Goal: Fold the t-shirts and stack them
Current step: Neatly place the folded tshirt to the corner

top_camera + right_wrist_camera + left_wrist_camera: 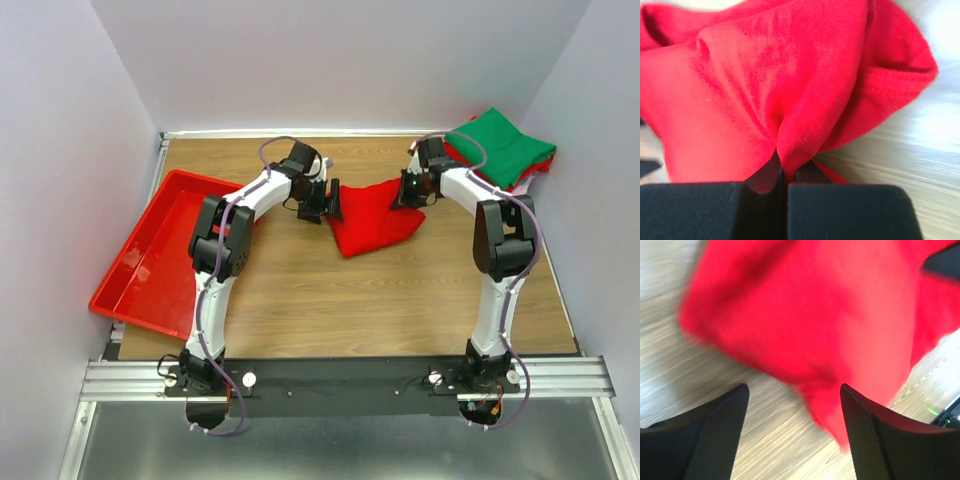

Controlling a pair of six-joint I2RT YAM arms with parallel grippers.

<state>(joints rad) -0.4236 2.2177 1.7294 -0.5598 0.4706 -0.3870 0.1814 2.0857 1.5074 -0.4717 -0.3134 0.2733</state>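
Right fingers (767, 176) clamp red t-shirt (765, 90) | left fingers (867, 440) wide apart

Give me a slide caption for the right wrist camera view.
Right gripper shut on a pinched fold of the red t-shirt.

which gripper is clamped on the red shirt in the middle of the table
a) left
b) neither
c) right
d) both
c: the right gripper is shut on a fold of the red t-shirt, while the left gripper stands open beside the cloth.
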